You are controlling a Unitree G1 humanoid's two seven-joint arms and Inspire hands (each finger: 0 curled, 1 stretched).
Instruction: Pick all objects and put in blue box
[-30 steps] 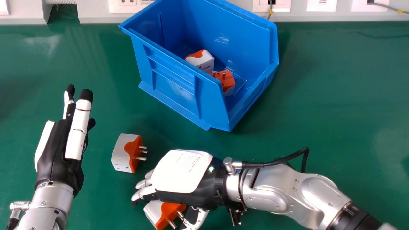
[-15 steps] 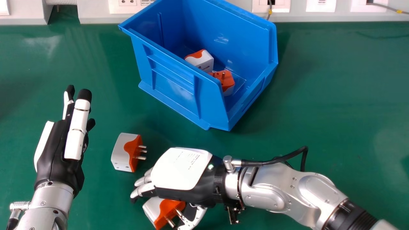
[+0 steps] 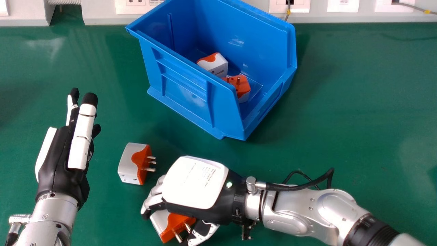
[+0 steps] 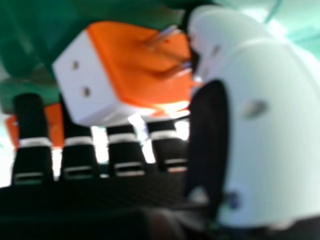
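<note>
At lower centre, a plug (image 3: 173,225) lay between the curled fingers and thumb of the right hand (image 3: 195,182). Its prongs (image 3: 177,236) faced the thumb.

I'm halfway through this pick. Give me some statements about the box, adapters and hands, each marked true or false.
1. Two adapters, one showing white and orange, one prongs up, lie inside the blue box. True.
2. The left hand is gripping an adapter. False: its fingers are straight and it holds nothing.
3. The right hand has an adapter between its fingers and thumb. True.
4. The table adapter between the hands has its prongs towards the left hand. False: they point away from it.
5. All the adapters are in the box. False: two are outside it.
</note>
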